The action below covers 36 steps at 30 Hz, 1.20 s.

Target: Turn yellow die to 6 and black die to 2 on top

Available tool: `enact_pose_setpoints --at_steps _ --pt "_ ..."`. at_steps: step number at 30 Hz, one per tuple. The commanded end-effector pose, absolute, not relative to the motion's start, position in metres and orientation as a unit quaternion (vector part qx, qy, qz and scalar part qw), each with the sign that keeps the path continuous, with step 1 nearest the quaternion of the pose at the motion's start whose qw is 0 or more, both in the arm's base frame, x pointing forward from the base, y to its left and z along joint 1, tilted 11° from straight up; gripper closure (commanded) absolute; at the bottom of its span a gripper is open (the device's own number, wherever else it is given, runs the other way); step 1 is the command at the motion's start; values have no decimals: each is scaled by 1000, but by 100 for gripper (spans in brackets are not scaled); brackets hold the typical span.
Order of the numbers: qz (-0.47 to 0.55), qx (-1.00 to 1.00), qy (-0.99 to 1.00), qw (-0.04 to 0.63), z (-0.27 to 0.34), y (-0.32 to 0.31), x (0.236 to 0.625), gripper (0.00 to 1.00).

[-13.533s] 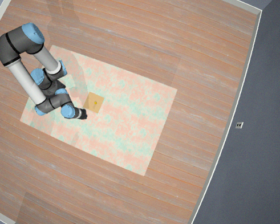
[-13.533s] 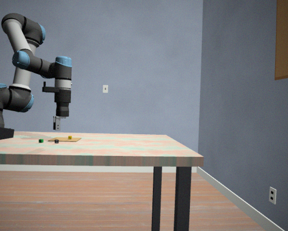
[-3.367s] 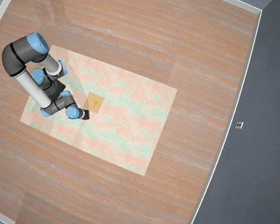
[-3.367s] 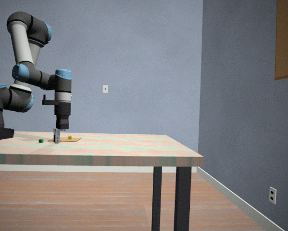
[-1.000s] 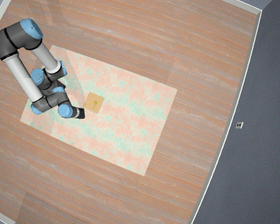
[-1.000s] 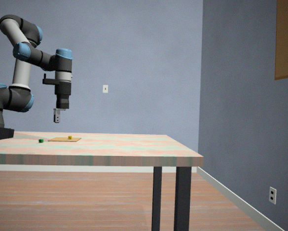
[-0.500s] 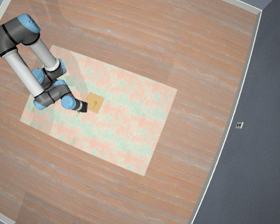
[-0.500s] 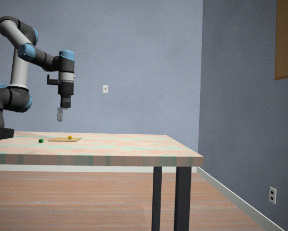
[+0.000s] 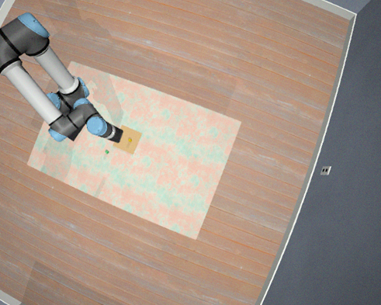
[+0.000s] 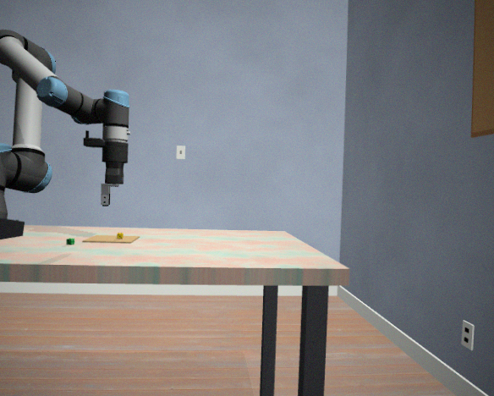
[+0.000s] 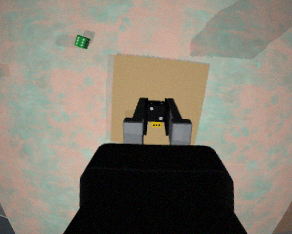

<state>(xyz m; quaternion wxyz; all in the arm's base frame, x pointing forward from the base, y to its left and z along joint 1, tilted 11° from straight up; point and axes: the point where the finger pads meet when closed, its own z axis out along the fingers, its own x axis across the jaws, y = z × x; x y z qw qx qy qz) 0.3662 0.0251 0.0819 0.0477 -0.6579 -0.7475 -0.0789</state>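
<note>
The gripper (image 10: 105, 200) grips the black die (image 11: 154, 113) high above the mat (image 10: 111, 239), near the desk's far left corner. Next: lower it, 2 upward.

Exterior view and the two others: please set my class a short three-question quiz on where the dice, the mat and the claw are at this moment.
1. True or false: the small green die lies off the tan rectangular mat, directly on the table.
2. Pick one. The claw, raised well above the table, is: A) holding nothing; B) shut on the small black die; C) shut on the green die.
3. In a few words: which die rests on the mat?

Key
1. True.
2. B.
3. The small yellow die.
</note>
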Motion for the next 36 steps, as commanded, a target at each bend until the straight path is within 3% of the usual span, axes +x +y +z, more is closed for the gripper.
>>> enact_pose_setpoints --at_steps 1,16,36 --pt "-79 -664 -742 49 82 28 365 66" --pt "-79 -664 -742 49 77 29 365 66" --pt "-79 -664 -742 49 2 43 368 66"
